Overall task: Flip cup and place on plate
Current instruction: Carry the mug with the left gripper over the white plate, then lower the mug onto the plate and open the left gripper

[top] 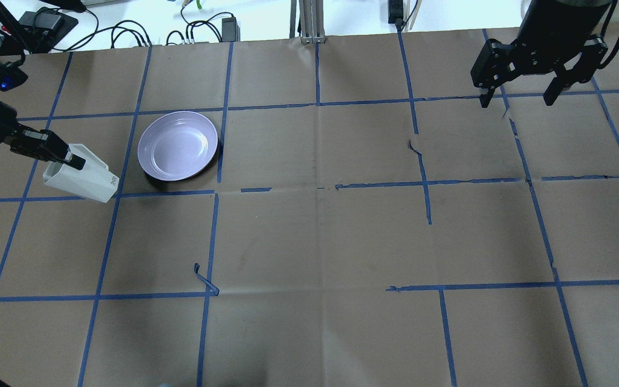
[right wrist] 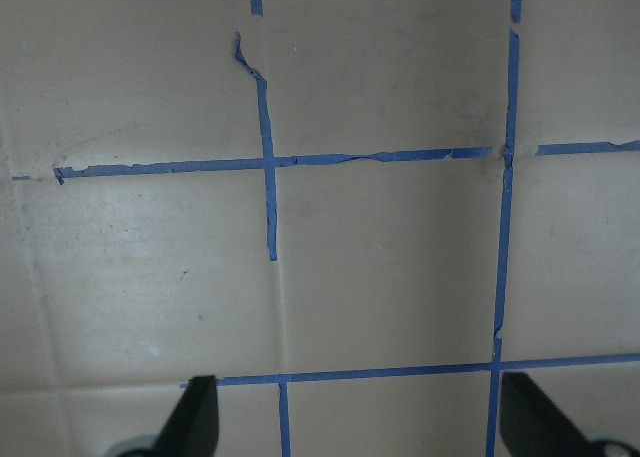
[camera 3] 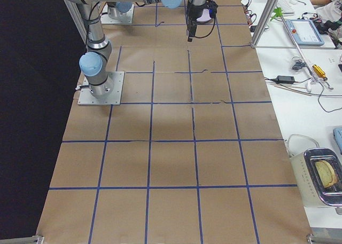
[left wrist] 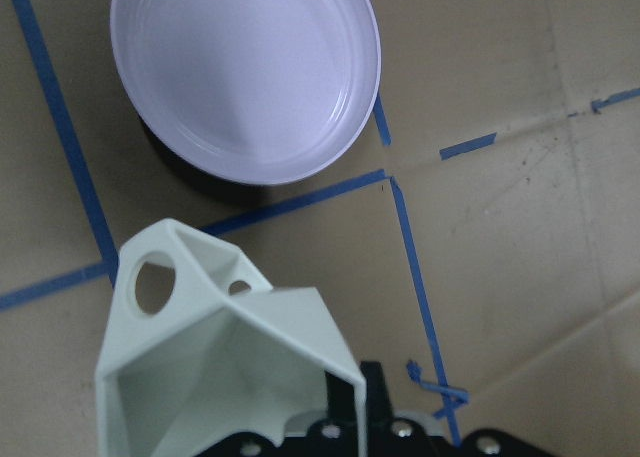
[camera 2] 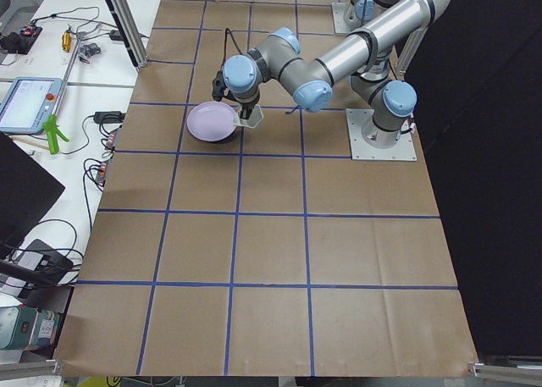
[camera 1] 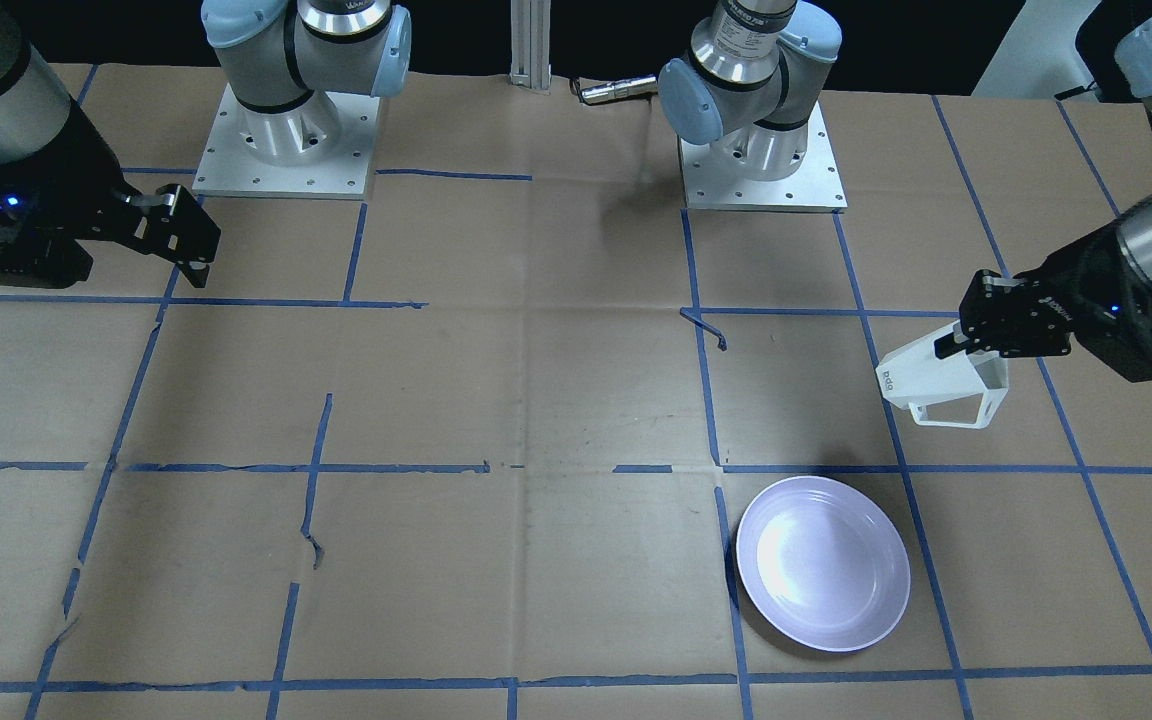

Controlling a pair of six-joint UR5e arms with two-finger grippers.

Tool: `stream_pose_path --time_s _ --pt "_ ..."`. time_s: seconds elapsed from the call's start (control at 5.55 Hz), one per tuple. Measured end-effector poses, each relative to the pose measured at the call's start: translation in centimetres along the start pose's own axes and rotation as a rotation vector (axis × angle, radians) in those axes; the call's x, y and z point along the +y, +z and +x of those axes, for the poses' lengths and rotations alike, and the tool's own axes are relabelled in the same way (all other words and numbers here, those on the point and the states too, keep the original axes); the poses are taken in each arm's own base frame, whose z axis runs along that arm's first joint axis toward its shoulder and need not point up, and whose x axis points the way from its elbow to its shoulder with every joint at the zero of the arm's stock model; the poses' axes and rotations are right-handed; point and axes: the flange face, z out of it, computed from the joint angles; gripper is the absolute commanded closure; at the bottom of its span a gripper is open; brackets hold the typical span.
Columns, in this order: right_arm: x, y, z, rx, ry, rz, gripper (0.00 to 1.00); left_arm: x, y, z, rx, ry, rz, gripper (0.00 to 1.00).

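Left tool (top: 76, 161): it pinches the cup's wall at the rim, with one finger inside.
Cup (top: 86, 180): held in the left tool and tipped on its side (its open mouth faces the tool).
Plate (top: 178, 145): lies flat on the surface (top: 315, 242), just ahead of the left tool, near the cup but not touching it.
Right tool (top: 516, 101): fingers spread wide, holding nothing, well apart from the cup and plate.

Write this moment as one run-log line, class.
left gripper: shut on cup, cup tilted, beside plate | plate: bare | right gripper: open, far from cup | cup on plate: not yet
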Motion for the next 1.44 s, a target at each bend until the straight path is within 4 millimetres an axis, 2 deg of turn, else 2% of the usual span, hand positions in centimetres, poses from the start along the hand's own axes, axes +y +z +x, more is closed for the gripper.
stream_pose_path --time_s 0.18,0.36,0.72,1.26,1.44 --pt "0.0 0.0 0.0 0.0 0.0 0.0 0.0 -3.2 1.7 3.9 -0.126 0.087 -0.015 1.0" --pt "0.0 0.0 0.0 0.0 0.0 0.0 0.0 -5.4 3.8 6.0 -0.203 0.133 -0.018 1.0" --pt "0.0 0.0 0.0 0.0 0.0 0.0 0.0 -9.5 8.9 7.6 -0.328 0.23 -0.02 1.0" --pt "0.0 0.0 0.0 0.0 0.0 0.0 0.0 -11.8 14.4 9.2 -0.388 0.297 -0.065 1.0" --pt "0.0 0.0 0.0 0.0 0.0 0.0 0.0 -12.2 15.5 9.3 -0.387 0.301 -0.071 0.93"
